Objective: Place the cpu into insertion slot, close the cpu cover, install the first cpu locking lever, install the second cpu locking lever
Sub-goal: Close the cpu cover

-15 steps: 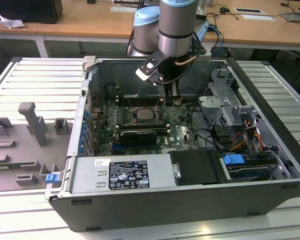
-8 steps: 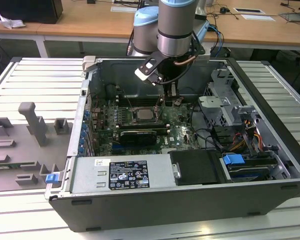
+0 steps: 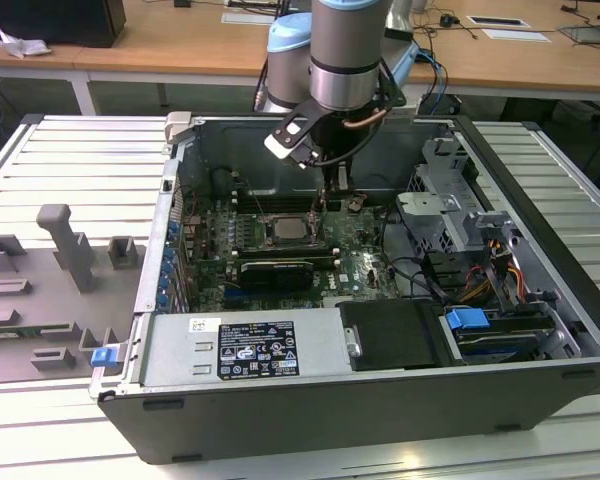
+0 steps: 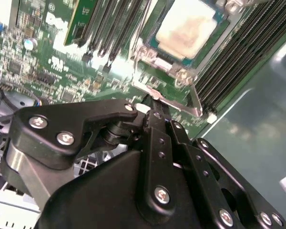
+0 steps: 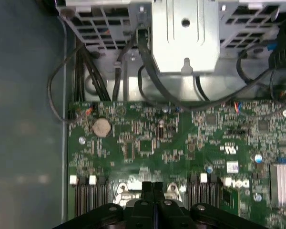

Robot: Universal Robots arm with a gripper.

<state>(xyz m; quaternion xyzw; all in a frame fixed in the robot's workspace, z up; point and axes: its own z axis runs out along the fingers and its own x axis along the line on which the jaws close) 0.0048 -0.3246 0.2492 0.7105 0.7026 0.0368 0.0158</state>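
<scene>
The cpu [image 3: 283, 229] [image 4: 186, 31], a pale square chip, lies in the insertion slot [image 4: 150, 55] on the green board inside the open computer case. Silver metal of the cpu cover [image 4: 181, 76] frames its edge; I cannot tell whether it sits fully flat. A thin silver locking lever [image 4: 193, 98] runs along the socket's near side. My gripper [image 3: 330, 195] [image 4: 152, 106] [image 5: 152, 187] hangs just beside the socket, on the exterior view's right of the cpu. Its black fingers are shut together with nothing between them. The tips are at the lever's bar, touching or nearly so.
Black memory slots [image 4: 114, 24] flank the socket. A long black graphics card [image 3: 272, 272] lies in front of it, and a power supply [image 3: 245, 345] sits along the case front. The drive cage [image 3: 445, 200] and cables [image 5: 148, 57] crowd the exterior view's right. A grey fixture [image 3: 65, 245] stands outside the case.
</scene>
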